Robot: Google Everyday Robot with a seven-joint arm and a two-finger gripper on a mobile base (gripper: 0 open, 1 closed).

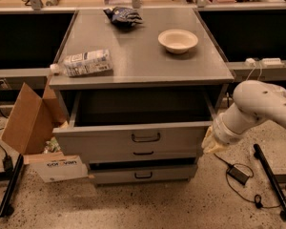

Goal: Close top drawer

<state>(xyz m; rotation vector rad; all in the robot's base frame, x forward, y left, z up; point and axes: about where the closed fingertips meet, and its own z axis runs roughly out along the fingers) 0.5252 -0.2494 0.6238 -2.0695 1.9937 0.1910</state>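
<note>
Top drawer (133, 138) is pulled well out from under the counter's front edge, interior dark and open to view, w/ 1 small dark loop handle at centre of its grey front. Below it sit 2 shallower drawers: the middle one (143, 153) nearly flush under the top front, the bottom one (144, 174) sticking out a little.

Gripper (210, 142) sits just beside the drawer front's right end, under the counter's front-right corner, at the end of the white arm (257, 109) coming in from the right. It's partly open and closing; can't tell if it's touching the front.

On the counter (143, 66): plastic water bottle (82, 63) lying on its side near the front-left corner, cap over the left edge; beige bowl (178, 40) toward the right edge, mid-depth; dark crumpled chip bag (124, 16) near the back edge.

On the floor left of the cabinet, an open cardboard box (31, 120) leans just beside the drawer's left side, flap up. Right of the cabinet, a black power adapter w/ cable (239, 174) lies on the floor below the arm, and a black stand leg (272, 184) runs nearby.
</note>
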